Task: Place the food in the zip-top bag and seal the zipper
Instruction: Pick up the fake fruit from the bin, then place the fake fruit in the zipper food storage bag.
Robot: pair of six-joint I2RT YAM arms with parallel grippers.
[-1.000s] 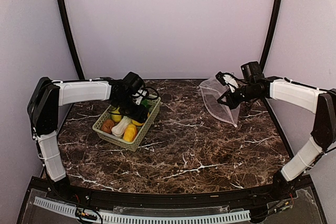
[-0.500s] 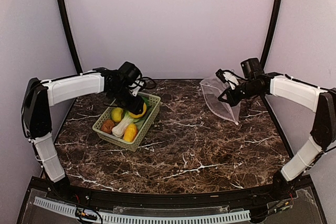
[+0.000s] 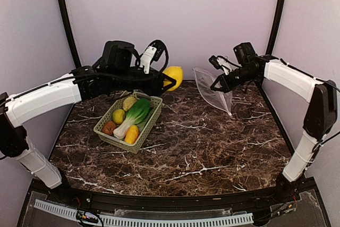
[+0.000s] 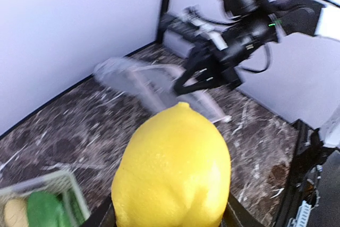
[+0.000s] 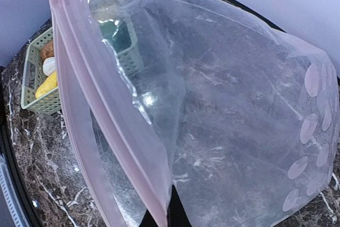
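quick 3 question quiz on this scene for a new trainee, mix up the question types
1. True or false: the left pincer holds the yellow toy lemon.
2. The right pincer grips: A) the clear polka-dot zip-top bag B) the lemon C) nothing
3. Fill in: the green-and-white toy bok choy lies in the light green plastic lattice ____.
Key: 1 true; 2 A; 3 basket
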